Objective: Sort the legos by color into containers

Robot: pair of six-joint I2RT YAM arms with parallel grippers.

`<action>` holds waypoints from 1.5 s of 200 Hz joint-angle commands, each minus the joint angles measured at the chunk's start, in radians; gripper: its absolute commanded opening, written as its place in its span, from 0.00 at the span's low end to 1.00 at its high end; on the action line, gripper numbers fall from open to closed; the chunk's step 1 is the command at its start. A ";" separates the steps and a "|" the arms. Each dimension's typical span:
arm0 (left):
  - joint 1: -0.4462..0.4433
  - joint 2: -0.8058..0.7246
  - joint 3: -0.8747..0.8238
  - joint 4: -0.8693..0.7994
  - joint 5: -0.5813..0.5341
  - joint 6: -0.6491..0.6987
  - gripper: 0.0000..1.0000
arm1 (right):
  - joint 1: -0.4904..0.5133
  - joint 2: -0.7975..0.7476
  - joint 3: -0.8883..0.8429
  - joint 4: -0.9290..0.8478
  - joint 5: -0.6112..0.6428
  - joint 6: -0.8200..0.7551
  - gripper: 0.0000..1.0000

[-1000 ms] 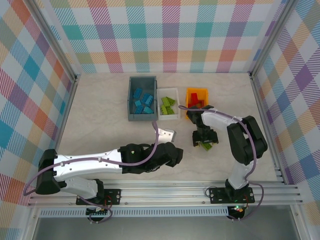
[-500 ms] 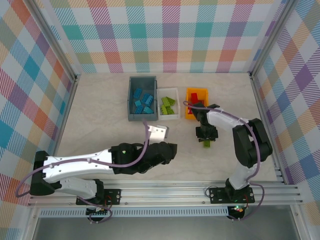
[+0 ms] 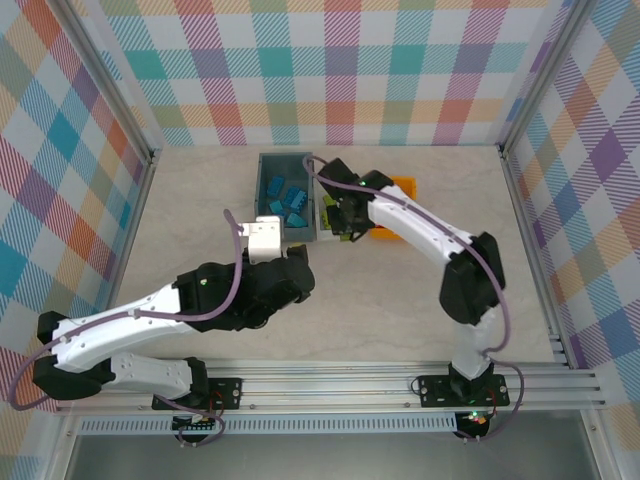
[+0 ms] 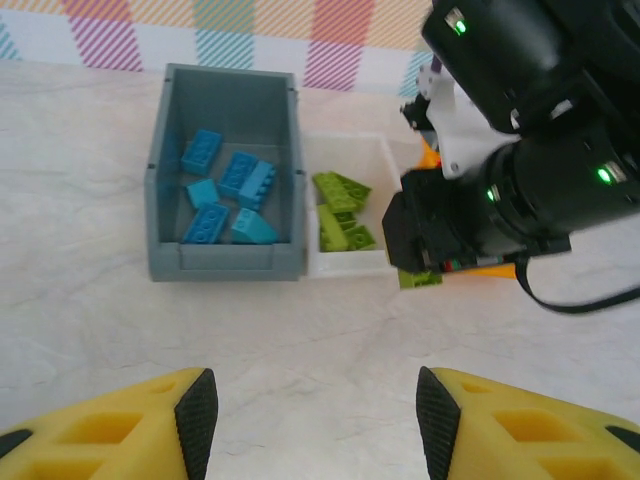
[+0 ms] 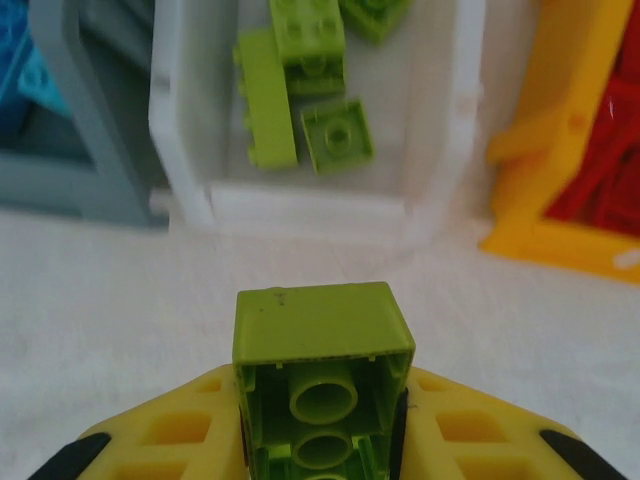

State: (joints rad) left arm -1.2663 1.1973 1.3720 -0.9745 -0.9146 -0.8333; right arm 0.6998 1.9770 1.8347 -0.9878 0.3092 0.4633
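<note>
Right claw point(image 5: 322, 430) grips a lime lego point(image 5: 322, 335) (underside facing cam), just short of the white bin point(image 5: 300, 205). Left claw point(image 4: 317, 415) hangs open, empty, over counter point(image 4: 300, 335).

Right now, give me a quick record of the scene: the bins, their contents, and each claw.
grey bin: blue bricks
white bin: lime green bricks
orange bin: red bricks
right claw: shut on a lime green brick, by the white bin's near wall
left claw: open, empty, above the table
</note>
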 commanded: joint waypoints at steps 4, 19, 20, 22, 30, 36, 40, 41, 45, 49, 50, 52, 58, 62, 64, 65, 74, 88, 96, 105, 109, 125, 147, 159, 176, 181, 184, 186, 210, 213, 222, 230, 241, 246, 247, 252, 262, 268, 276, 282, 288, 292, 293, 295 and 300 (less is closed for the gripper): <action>0.035 0.026 0.023 -0.002 -0.003 0.005 0.57 | -0.016 0.155 0.184 -0.111 0.116 0.010 0.29; 0.058 0.042 0.027 0.011 0.027 0.018 0.57 | -0.030 0.241 0.293 -0.150 0.148 0.015 0.29; 0.059 0.042 0.027 0.012 0.029 0.018 0.57 | -0.030 0.246 0.297 -0.152 0.150 0.016 0.28; 0.061 0.044 0.027 0.014 0.032 0.022 0.57 | -0.032 0.255 0.308 -0.155 0.155 0.017 0.28; 0.067 0.045 0.026 0.028 0.046 0.029 0.57 | -0.038 0.286 0.342 -0.155 0.170 0.013 0.28; 0.070 0.044 0.021 0.042 0.056 0.035 0.57 | -0.044 0.300 0.358 -0.146 0.172 0.008 0.28; 0.071 0.044 0.019 0.050 0.062 0.040 0.57 | -0.046 0.311 0.366 -0.138 0.171 0.002 0.28; 0.072 0.045 0.017 0.052 0.062 0.041 0.57 | -0.046 0.313 0.368 -0.135 0.171 0.000 0.28; 0.073 0.043 0.015 0.060 0.069 0.047 0.57 | -0.048 0.320 0.373 -0.122 0.171 -0.007 0.28; 0.074 0.042 0.014 0.068 0.075 0.049 0.57 | -0.048 0.326 0.375 -0.108 0.172 -0.013 0.28; 0.075 0.043 0.013 0.069 0.076 0.051 0.57 | -0.048 0.328 0.376 -0.105 0.172 -0.016 0.28; 0.076 0.043 0.013 0.071 0.079 0.052 0.57 | -0.048 0.331 0.377 -0.099 0.172 -0.020 0.28; 0.077 0.045 0.011 0.079 0.089 0.058 0.57 | -0.048 0.338 0.379 -0.077 0.171 -0.035 0.28; 0.080 0.045 0.012 0.084 0.097 0.061 0.57 | -0.048 0.344 0.384 -0.068 0.173 -0.044 0.28; 0.080 0.045 0.012 0.084 0.100 0.061 0.57 | -0.047 0.348 0.387 -0.066 0.175 -0.046 0.28; 0.079 0.046 0.012 0.085 0.102 0.062 0.57 | -0.047 0.350 0.389 -0.065 0.175 -0.048 0.28; 0.080 0.050 0.011 0.085 0.113 0.064 0.57 | -0.048 0.370 0.418 -0.070 0.190 -0.063 0.29; 0.081 0.053 0.005 0.085 0.128 0.059 0.57 | -0.051 0.403 0.476 -0.096 0.206 -0.078 0.32; 0.080 0.049 -0.003 0.088 0.136 0.055 0.57 | -0.052 0.418 0.505 -0.111 0.208 -0.082 0.35; 0.080 0.046 -0.009 0.089 0.140 0.052 0.57 | -0.053 0.431 0.532 -0.128 0.208 -0.081 0.42; 0.079 0.046 -0.011 0.089 0.144 0.050 0.57 | -0.054 0.434 0.541 -0.137 0.207 -0.079 0.46; 0.080 0.043 -0.011 0.088 0.147 0.048 0.57 | -0.052 0.424 0.541 -0.149 0.203 -0.062 0.55; 0.079 0.036 -0.008 0.084 0.147 0.050 0.56 | -0.048 0.372 0.497 -0.135 0.204 -0.048 0.57; 0.079 0.032 -0.005 0.083 0.146 0.053 0.56 | -0.046 0.335 0.480 -0.131 0.204 -0.043 0.57; 0.082 0.028 0.008 0.068 0.137 0.056 0.56 | -0.034 0.249 0.430 -0.098 0.212 -0.049 0.52; 0.084 0.027 0.011 0.060 0.133 0.057 0.56 | -0.029 0.216 0.405 -0.078 0.214 -0.052 0.51; 0.085 0.025 0.012 0.055 0.132 0.056 0.56 | -0.027 0.191 0.387 -0.066 0.213 -0.053 0.51; 0.088 0.024 0.013 0.052 0.133 0.055 0.56 | -0.027 0.174 0.374 -0.056 0.213 -0.054 0.51; 0.185 -0.003 0.015 0.012 0.221 0.046 0.56 | -0.025 -0.034 0.195 0.048 0.205 -0.051 0.49; 0.205 -0.006 0.014 0.007 0.241 0.046 0.56 | -0.025 -0.062 0.162 0.068 0.205 -0.052 0.49; 0.280 -0.021 0.001 -0.006 0.311 0.046 0.56 | -0.028 -0.158 0.050 0.130 0.206 -0.055 0.50; 0.351 -0.037 -0.017 -0.010 0.372 0.053 0.57 | -0.039 -0.252 -0.060 0.185 0.204 -0.052 0.53; 0.457 -0.063 -0.048 -0.011 0.455 0.071 0.59 | -0.061 -0.377 -0.217 0.253 0.202 -0.041 0.60; 0.514 -0.076 -0.067 -0.008 0.488 0.077 0.61 | -0.074 -0.434 -0.284 0.282 0.203 -0.034 0.64; 0.526 -0.079 -0.072 -0.007 0.494 0.079 0.61 | -0.077 -0.445 -0.295 0.287 0.203 -0.032 0.65; 0.587 -0.097 -0.097 0.000 0.536 0.084 0.63 | -0.096 -0.495 -0.359 0.303 0.202 -0.017 0.70; 0.729 -0.131 -0.151 0.026 0.634 0.091 0.68 | -0.142 -0.587 -0.466 0.316 0.190 0.014 0.87; 0.814 -0.146 -0.184 0.046 0.703 0.096 0.73 | -0.174 -0.642 -0.530 0.328 0.177 0.021 1.00; 0.909 -0.165 -0.225 0.074 0.770 0.104 0.91 | -0.200 -0.719 -0.614 0.353 0.183 0.027 1.00; 0.964 -0.182 -0.256 0.106 0.808 0.118 1.00 | -0.207 -0.775 -0.673 0.374 0.212 0.019 1.00; 1.004 -0.199 -0.289 0.144 0.831 0.136 1.00 | -0.207 -0.833 -0.730 0.398 0.246 0.000 1.00; 1.015 -0.212 -0.309 0.170 0.834 0.151 1.00 | -0.206 -0.871 -0.767 0.415 0.269 -0.013 1.00; 1.017 -0.214 -0.315 0.175 0.831 0.154 1.00 | -0.207 -0.881 -0.776 0.421 0.275 -0.017 1.00; 1.020 -0.219 -0.323 0.186 0.825 0.159 1.00 | -0.207 -0.897 -0.792 0.429 0.288 -0.022 1.00; 1.022 -0.229 -0.342 0.204 0.798 0.171 1.00 | -0.207 -0.943 -0.829 0.443 0.329 -0.025 1.00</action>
State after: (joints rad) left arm -0.3149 1.0279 1.1168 -0.8848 -0.2607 -0.7383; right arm 0.4862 1.1709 1.1595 -0.6579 0.5331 0.4519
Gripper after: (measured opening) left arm 0.991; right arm 0.998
